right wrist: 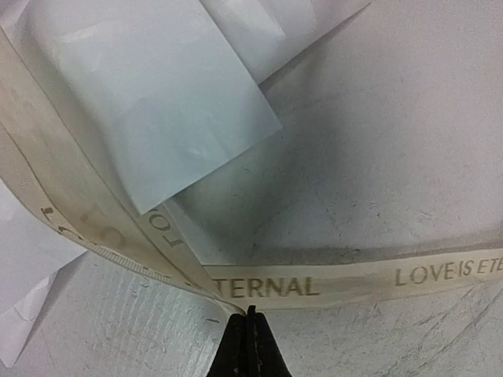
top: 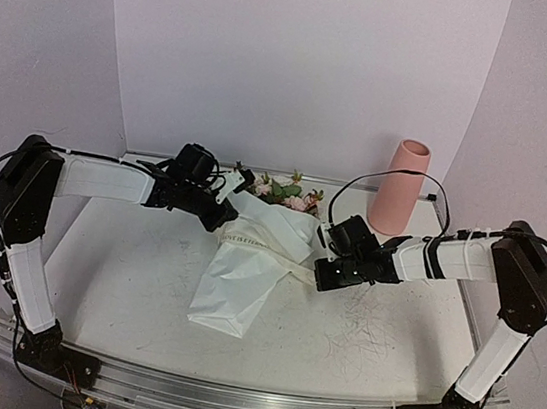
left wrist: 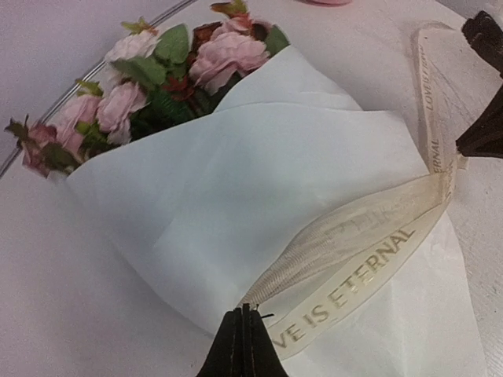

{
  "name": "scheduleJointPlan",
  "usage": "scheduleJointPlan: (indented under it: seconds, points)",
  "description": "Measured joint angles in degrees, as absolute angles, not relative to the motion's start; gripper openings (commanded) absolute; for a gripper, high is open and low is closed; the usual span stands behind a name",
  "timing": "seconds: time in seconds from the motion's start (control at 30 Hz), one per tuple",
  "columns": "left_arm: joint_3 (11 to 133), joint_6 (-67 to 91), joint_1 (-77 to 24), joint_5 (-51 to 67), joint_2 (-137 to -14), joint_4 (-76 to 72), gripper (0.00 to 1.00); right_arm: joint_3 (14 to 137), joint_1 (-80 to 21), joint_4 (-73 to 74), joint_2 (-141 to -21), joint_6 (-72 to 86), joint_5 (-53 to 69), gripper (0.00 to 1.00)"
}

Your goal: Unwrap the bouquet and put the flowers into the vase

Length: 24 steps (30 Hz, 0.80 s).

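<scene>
Top external view puts the bouquet (top: 252,252) lying on its side in the middle of the table (top: 354,361), flower heads toward the back, while the vase (top: 398,186) stands upright at the rear right, well apart from it, with no stems showing at its mouth. From where I sit, the job is only at its opening step. The flowers (left wrist: 220,59) are bunched inside the white paper (left wrist: 259,173), which is wrapped round them in a cone. The cream ribbon (left wrist: 369,251) is what I am working on. My left claw (left wrist: 244,318) is clenched on the ribbon where it crosses the lower part of the wrap, and my right claw (right wrist: 250,314) is pinched shut on the lettered stretch further along, and the band runs slack between the two over the paper. I cannot tell whether it loops underneath the wrap or has already come free of its knot; no bow is visible in either wrist view. What I judge is left: get the ribbon clear, open the paper, lift the stems out, carry them to the vase and set them in upright. Nothing of that is done yet, and the vase sits far enough off that the right arm looks best placed for the reach
</scene>
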<state>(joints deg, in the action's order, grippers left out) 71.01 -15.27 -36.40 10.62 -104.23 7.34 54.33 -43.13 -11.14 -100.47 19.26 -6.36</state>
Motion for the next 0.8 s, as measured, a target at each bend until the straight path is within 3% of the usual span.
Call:
scheduleJointPlan:
  seconds: [0.2, 0.3, 0.37, 0.63, 0.8]
  points:
    - [66.04, -7.08, -34.67, 8.67, -102.98, 6.3, 0.14, 53.66, -41.71, -10.94, -100.47, 20.37, -5.6, 0.08]
    - [63.22, -3.41, -34.53, 7.71, -102.94, 5.75, 0.3, 53.6, -41.57, -10.73, -100.44, 20.51, -5.51, 0.35]
    - [61.55, -1.79, -34.24, 7.55, -102.72, 5.5, 0.41, 53.6, -41.51, -10.54, -100.25, 20.18, -5.3, 0.4]
    - [59.87, -3.11, -33.75, 12.08, -97.57, 4.2, 0.69, 55.02, -41.53, -9.99, -95.35, 14.9, -0.37, 0.44]
    - [62.38, -6.8, -33.8, 15.5, -96.27, 3.64, 0.72, 60.71, -43.3, -9.63, -95.59, 10.89, 2.65, 0.46]
